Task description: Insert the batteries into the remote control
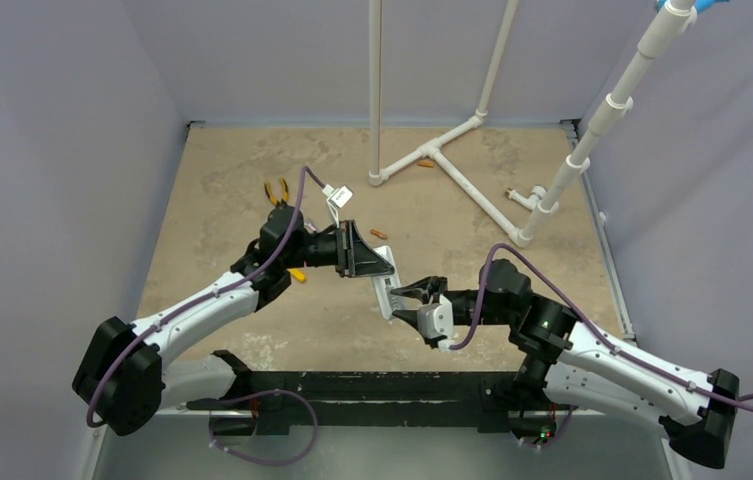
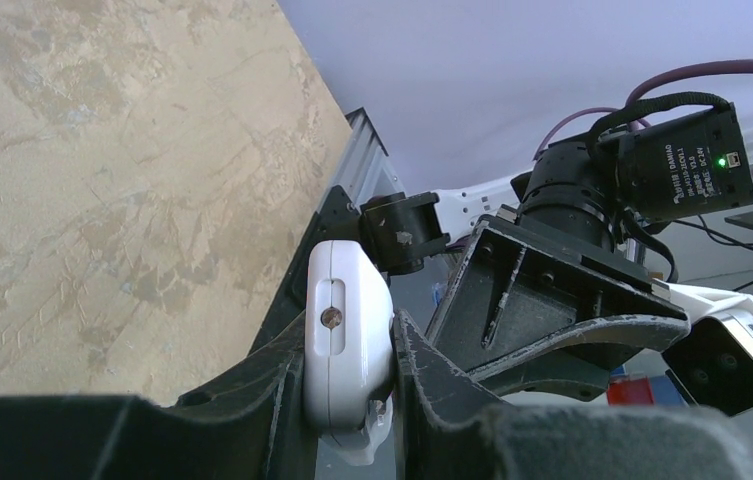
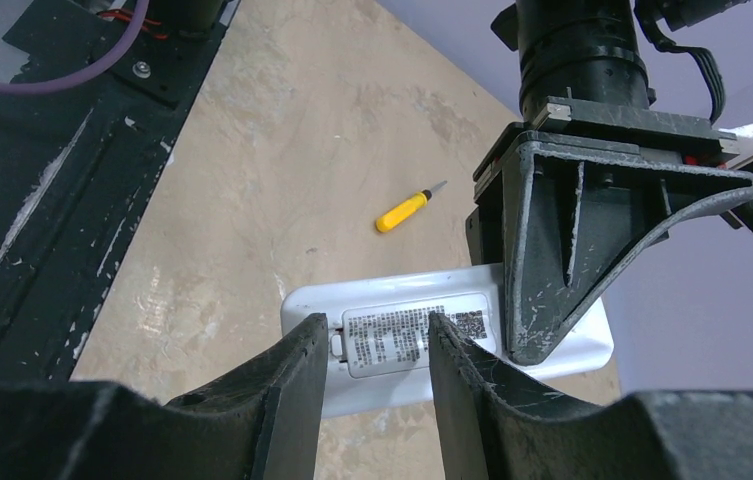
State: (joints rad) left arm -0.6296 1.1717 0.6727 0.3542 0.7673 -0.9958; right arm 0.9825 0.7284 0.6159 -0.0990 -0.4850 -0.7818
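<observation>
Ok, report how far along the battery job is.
Done: the remote is held aloft, clamped in the left claw. In hand: the right claw stands open over the remote's labelled back, which looks closed. Left: open it, then fetch the batteries, one beyond the left claw, the other by the pipes, and load them.

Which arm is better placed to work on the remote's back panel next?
Right, probably. The left tool is shut on the remote control, steadying it, so it is occupied. The right tool is open and poised at the labelled back panel.
</observation>
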